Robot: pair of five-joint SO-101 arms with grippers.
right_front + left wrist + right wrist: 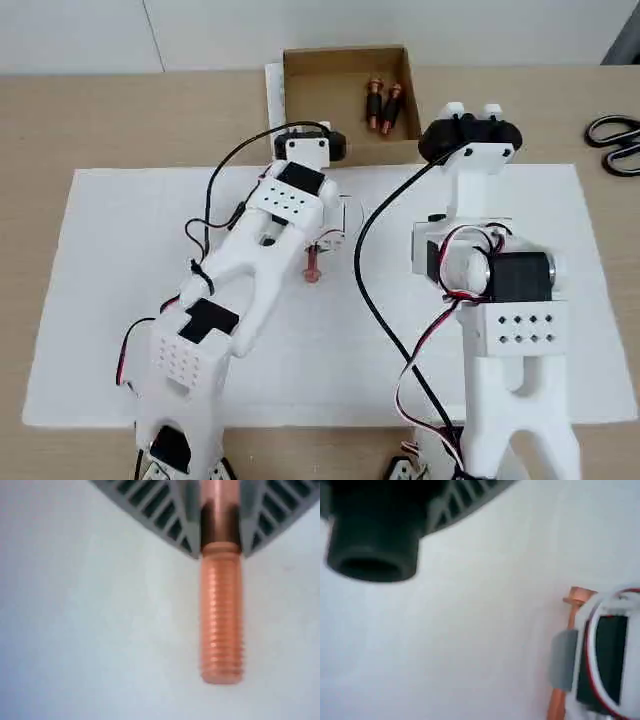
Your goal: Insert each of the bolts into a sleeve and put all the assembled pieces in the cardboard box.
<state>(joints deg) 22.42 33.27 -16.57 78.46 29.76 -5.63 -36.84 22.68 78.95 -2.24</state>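
Bolt: copper-coloured, clamped across its shank by the left pincer, which is clenched on it. The threaded end projects free beyond the jaws. In the high view the bolt sits over the white sheet, near the cardboard box on its arm-base side, with its long axis running roughly toward and away from the box. Sleeve: black, grasped in the right pincer, open bore exposed. That arm's wrist stands just beside the box's right front corner. From the sleeve, the bolt lies off toward the left arm, apart and not touching. Two assembled pieces lie inside the box. Judgement: insertion is the step in hand. The coming move turns on bringing the threaded tip in line with the bore, and any tilt between the two axes risks a jam.
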